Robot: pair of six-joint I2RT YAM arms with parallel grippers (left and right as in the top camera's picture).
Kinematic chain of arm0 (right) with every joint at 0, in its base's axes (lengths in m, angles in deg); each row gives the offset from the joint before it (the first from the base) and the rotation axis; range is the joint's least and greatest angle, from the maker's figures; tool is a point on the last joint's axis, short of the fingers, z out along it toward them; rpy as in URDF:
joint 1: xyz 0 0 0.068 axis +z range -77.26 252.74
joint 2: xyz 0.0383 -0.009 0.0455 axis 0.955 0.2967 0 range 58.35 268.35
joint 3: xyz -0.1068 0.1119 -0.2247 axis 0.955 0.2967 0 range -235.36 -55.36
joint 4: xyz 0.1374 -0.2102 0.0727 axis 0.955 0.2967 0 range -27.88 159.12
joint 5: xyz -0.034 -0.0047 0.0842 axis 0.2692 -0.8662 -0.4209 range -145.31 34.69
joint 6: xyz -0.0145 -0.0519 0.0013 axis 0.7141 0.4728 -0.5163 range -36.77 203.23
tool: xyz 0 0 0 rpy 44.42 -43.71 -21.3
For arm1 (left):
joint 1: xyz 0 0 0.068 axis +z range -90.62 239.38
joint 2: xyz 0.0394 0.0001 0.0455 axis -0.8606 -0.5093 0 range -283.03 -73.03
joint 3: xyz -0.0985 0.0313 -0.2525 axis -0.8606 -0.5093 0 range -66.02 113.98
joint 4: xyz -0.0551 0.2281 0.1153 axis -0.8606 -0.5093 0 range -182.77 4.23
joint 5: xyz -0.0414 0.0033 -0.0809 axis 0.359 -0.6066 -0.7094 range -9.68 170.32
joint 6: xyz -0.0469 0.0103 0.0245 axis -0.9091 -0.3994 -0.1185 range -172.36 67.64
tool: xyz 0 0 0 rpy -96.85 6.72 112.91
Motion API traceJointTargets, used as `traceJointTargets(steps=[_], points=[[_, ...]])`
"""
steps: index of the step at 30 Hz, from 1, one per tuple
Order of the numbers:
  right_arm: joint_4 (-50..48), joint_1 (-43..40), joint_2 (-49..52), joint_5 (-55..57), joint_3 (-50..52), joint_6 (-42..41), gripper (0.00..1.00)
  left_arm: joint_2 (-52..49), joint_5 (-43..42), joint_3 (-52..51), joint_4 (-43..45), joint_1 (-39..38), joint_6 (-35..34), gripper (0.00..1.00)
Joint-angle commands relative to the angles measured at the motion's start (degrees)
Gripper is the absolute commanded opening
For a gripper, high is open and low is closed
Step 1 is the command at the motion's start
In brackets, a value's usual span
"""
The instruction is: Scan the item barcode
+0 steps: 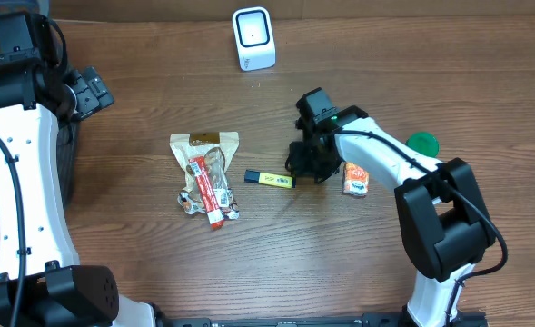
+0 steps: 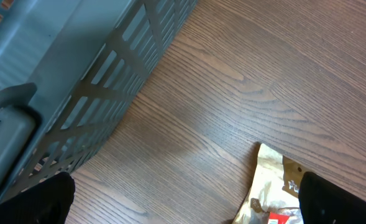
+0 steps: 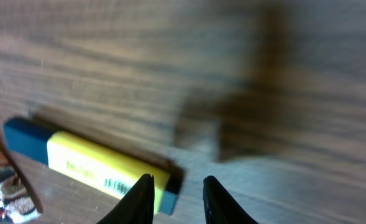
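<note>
R tool [image 3: 176, 200] at right end of yellow marker [image 3: 89, 165]; marker's long axis runs left from it. Jaws narrowed, grip: can't tell. L tool [image 1: 92, 91] released, far from marker.

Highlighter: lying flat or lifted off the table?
Lying flat. Overhead shows the highlighter lengthwise on the table; the right wrist view shows it resting there, barcode up, with the right pincer at its end.

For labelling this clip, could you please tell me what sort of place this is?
Probably a mock shop checkout on a wooden table: a white barcode scanner, packaged goods such as a snack packet and yellow highlighter, and a grey basket.
</note>
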Motion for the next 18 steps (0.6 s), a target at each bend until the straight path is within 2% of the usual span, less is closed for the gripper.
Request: traceJointTargets(steps=[1,8,10,12,13,18], points=[[1.0,2.7,0.9,-1.9,-0.2,-1.9,0.27,1.0,0.4,1.1,0.1,-0.1,0.7,1.0],[8.0,8.4,0.9,-2.2,-0.2,-8.4,0.28,1.0,0.4,1.1,0.1,-0.1,0.7,1.0],[9.4,11.0,0.9,-5.2,-0.2,-8.7,0.32,1.0,0.4,1.1,0.1,-0.1,0.7,1.0],[10.3,12.7,0.9,-8.3,-0.5,-4.9,0.32,1.0,0.4,1.1,0.1,-0.1,0.7,1.0],[11.7,12.9,0.3,-7.2,-1.8,-2.5,0.28,1.0,0.4,1.1,0.1,-0.1,0.7,1.0],[12.4,9.9,-1.5,2.5,-8.4,0.7,0.28,1.0,0.4,1.1,0.1,-0.1,0.7,1.0]])
